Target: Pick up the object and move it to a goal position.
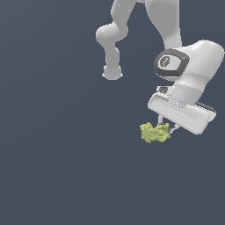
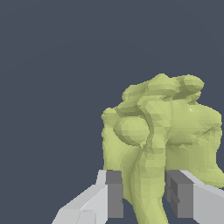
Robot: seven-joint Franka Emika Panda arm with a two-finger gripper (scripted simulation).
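The gripper (image 2: 145, 197) pinches the object (image 2: 159, 144) between its grey pads (image 2: 114, 192). Around the object lies only a plain slate-blue surface (image 1: 57, 167). The object is a yellow-green, knobbly clump, just below the white hand

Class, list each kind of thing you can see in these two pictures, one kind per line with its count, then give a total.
Yellow-green clump: 1
White robot arm: 1
Gripper, a finger on each side of the clump: 1
Total: 3
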